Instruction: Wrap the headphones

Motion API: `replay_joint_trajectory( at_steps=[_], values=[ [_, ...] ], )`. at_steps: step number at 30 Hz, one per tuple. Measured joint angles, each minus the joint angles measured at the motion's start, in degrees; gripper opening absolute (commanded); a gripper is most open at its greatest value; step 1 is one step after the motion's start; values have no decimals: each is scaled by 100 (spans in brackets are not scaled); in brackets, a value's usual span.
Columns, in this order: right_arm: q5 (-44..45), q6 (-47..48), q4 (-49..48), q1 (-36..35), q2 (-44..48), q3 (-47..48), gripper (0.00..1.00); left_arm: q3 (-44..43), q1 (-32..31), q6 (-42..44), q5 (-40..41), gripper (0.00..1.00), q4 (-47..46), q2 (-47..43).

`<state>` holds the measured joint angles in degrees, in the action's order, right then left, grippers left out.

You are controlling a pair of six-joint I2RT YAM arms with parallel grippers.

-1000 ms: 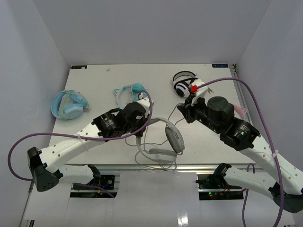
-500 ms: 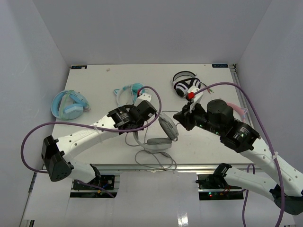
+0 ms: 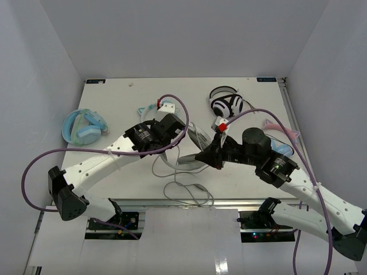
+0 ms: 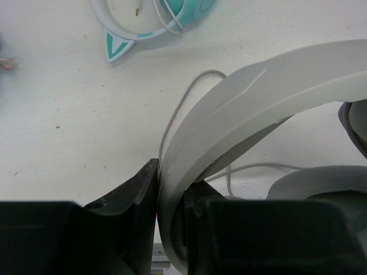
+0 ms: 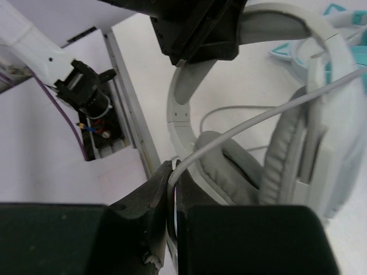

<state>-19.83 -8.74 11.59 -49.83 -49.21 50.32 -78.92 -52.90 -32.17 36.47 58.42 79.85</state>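
**Grey headband clamped on the left, cable pinched on the right**

Your left pincer (image 4: 171,190) has its jaws drawn narrow on the headband (image 4: 258,91) of the light grey headphones (image 3: 196,139). The black fingers press either face of the band, which arcs up and away to the right in the left wrist view. Your right pincer (image 5: 172,179) is all but closed on the thin grey cable (image 5: 243,127). From that grip the cable runs up and to the right across one padded cup (image 5: 232,172).

The two pincers sit near each other at the middle of the tabletop (image 3: 114,97), toward its near half, with the headphones between them. In the left wrist view the headband stands clear above the white surface. You cannot tell from these views whether the cups touch the surface. The slack of the cable lies in loose loops by the near edge, in front of both arms.

Farther out, white-and-teal cat-ear headphones (image 4: 143,31) lie just behind your left pincer. Black-and-white striped headphones (image 3: 225,104) sit toward the far right, behind your right arm. Pale blue headphones (image 3: 85,127) rest at the left edge, well apart from the rest. A pink item (image 3: 282,127) shows at the right edge, partly hidden by your right arm.
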Motion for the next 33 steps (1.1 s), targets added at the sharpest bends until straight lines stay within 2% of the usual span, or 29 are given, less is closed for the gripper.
replay_joint_trajectory(
  at_steps=[9,18,24,33],
  values=[
    [-684,-355,-1206,-2,-6,-669,16,-11,80,-265,33,0,-176,-667],
    [-865,-789,-2220,-80,0,-1267,16,-74,147,-563,136,0,-544,-1229],
    [-628,-934,-2648,-355,47,-1514,15,-74,155,-723,170,0,-803,-1418],
    [249,-966,-3454,-926,194,-2242,19,-29,170,-925,39,0,-1269,-1729]
  ],
)
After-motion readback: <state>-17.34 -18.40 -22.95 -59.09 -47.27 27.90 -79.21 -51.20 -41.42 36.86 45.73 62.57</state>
